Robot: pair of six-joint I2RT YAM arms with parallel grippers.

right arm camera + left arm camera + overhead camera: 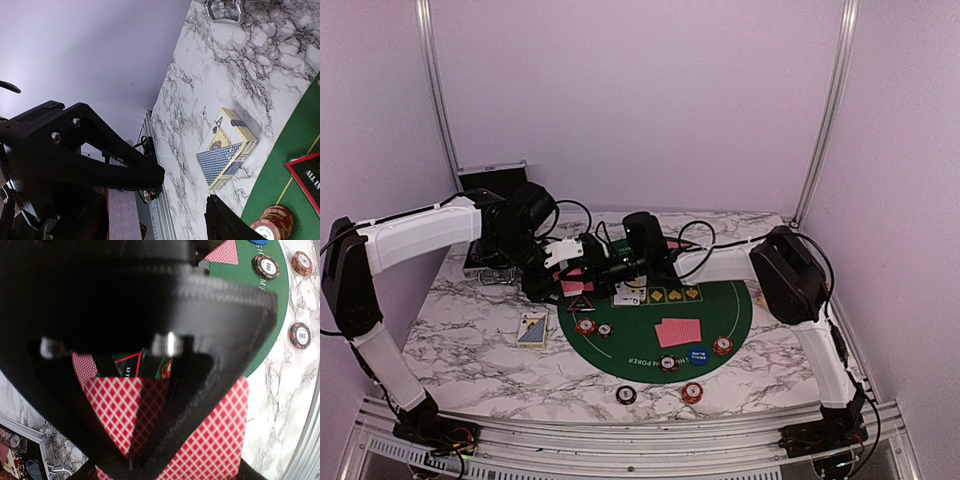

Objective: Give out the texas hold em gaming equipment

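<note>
left hand (131, 460) pinches red-backed cards (215, 440) beside the parted right hand (184, 192).

Pale lilac walls (640, 90) are closing in the scene on the far, left and right sides. A left aluminium post (439, 100) and a right aluminium post (827, 100) are rising at the far corners, leaning slightly outward. A white-and-grey marbled table (460, 340) is spreading below. A ribbed metal rail (620, 445) is running along its near edge. Soft, even light is falling, casting faint shadows.
</note>
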